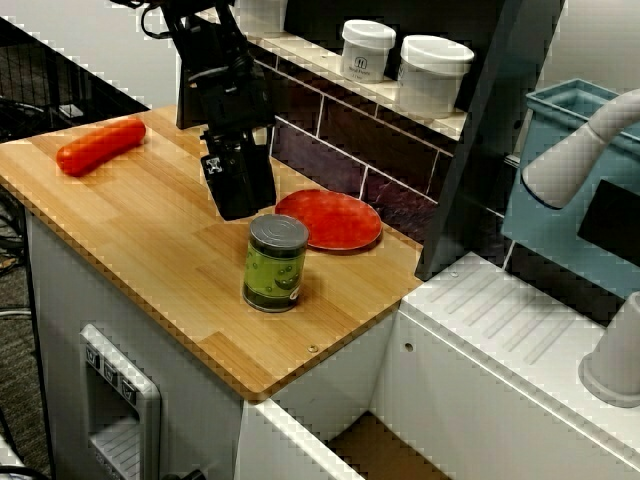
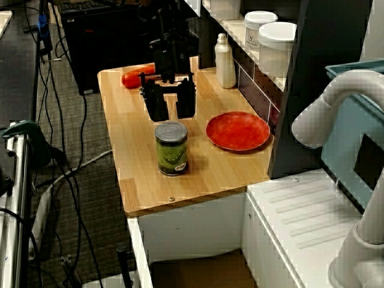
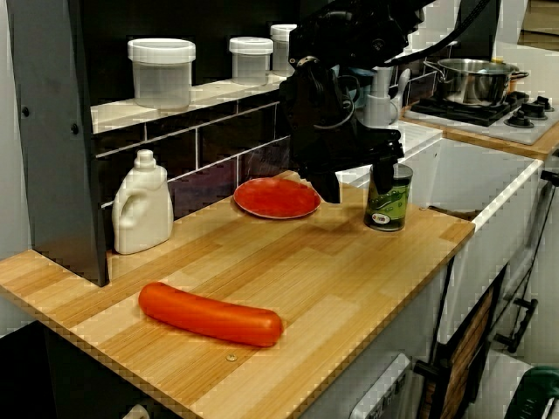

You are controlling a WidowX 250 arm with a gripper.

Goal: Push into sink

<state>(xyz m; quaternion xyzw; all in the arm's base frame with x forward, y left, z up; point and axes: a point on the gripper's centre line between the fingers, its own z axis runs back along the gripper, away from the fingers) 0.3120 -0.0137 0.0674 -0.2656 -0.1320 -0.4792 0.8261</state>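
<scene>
Your gripper (image 2: 170, 109) hangs mid-frame with jaws apart, just behind the green can (image 2: 171, 148) upright on the desk (image 2: 132, 162), sink (image 3: 489, 188) at right.

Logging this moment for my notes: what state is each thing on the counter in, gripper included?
Gripper: open, low, just behind the can.
Can: upright, lid sealed, free on the counter.
Plate: flat, empty.
Sausage: lying on its side.
White bottle: upright, capped.
Sink: can not in it yet.
</scene>
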